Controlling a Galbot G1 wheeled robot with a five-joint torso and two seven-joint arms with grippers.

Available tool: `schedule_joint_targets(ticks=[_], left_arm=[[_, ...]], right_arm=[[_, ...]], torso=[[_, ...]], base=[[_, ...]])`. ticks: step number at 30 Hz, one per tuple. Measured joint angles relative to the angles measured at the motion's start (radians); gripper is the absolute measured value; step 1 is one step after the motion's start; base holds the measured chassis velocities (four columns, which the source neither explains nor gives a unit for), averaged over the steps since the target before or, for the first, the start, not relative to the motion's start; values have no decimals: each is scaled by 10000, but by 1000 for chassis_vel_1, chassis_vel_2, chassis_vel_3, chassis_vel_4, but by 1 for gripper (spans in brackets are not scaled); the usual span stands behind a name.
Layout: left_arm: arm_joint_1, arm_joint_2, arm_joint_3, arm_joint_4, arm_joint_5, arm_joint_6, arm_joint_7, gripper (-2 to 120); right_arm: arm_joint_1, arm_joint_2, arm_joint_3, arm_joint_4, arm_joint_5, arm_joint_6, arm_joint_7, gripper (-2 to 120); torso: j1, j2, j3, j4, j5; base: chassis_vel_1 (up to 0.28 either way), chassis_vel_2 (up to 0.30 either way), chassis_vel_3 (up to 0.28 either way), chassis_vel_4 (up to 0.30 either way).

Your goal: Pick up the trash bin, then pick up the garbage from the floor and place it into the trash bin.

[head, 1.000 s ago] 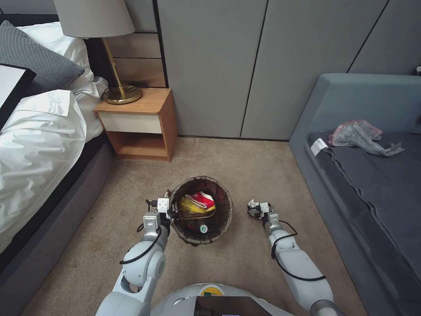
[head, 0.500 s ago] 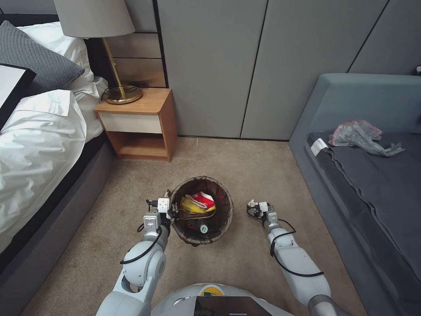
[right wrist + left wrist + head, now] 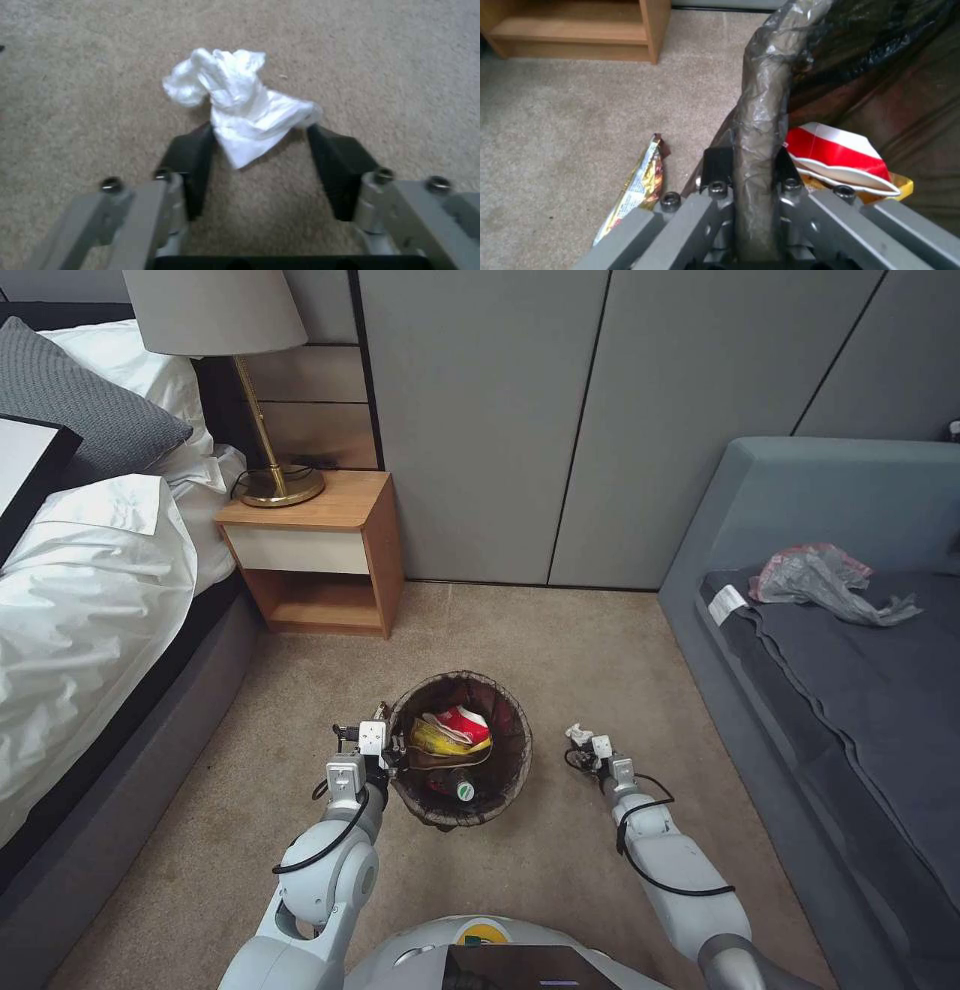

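Right gripper [image 3: 260,150], fingers spread around the white wad [image 3: 240,101] on the carpet.
Pickup step: closing comes next; left gripper [image 3: 747,168] pinches the trash bin [image 3: 460,750] rim.

Head camera looks down from above; the right wrist camera sits close over the carpet [image 3: 560,640].

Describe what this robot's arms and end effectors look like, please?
Both arms are smooth, rounded, silver-white shells with looping black cables outside. The left end effector has grey metal links with dark bolts and black pads; white boxy blocks sit at its wrist. The right end effector matches: grey bolted links and black wedge-shaped fingers.
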Motion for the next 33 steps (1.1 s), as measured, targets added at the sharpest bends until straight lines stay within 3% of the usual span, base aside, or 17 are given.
schedule_joint_targets(ticks=[5,12,17,33], left_arm=[[-10,-49,75,14,40,-3,7,2],[19,17,19,-15,37,0,6,2],[22,21,33,-18,35,0,10,2],[-22,74,23,2,15,7,12,2]], right_arm=[[230,55,-25,-156,-83,39,-28,25],[532,42,-63,-357,-167,110,-143,18],[629,24,-66,-394,-254,215,-200,0],[543,-24,1,-292,-256,349,-306,0]], torso=[[0,0,0,0,0],[0,0,0,1,0],[0,0,1,0,-1],[0,0,1,0,0]], base=[[0,0,0,0],[0,0,0,0],[0,0,0,0],[0,0,0,0]])
